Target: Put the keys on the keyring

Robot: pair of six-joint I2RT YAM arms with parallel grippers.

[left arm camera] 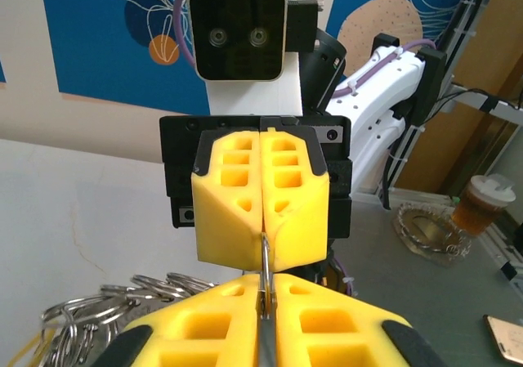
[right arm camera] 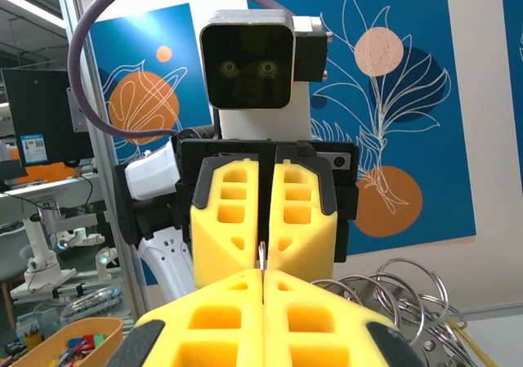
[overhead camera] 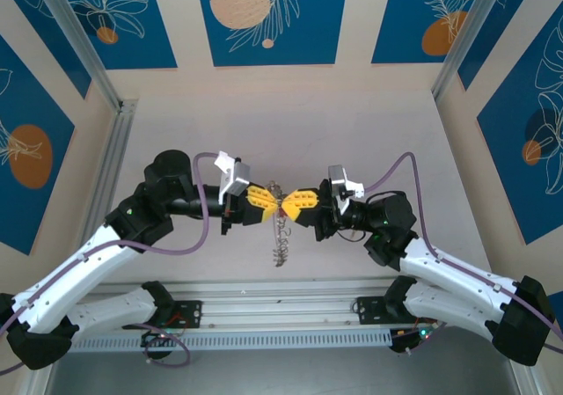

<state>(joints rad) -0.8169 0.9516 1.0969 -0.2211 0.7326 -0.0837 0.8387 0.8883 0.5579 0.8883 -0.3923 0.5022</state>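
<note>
Holding the keyring above the tabletop, I see my left gripper and right gripper both clamped on its thin rim, tip to tip, small rings dangling below.

keyring glossy bare metal; left hand and right hand matt yellow plastic; table matt, smooth

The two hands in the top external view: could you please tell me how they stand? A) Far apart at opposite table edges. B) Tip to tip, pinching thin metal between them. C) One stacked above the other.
B: the left hand and right hand meet fingertip to fingertip, both shut on the thin wire of the keyring, whose metal bits hang below them.
</note>
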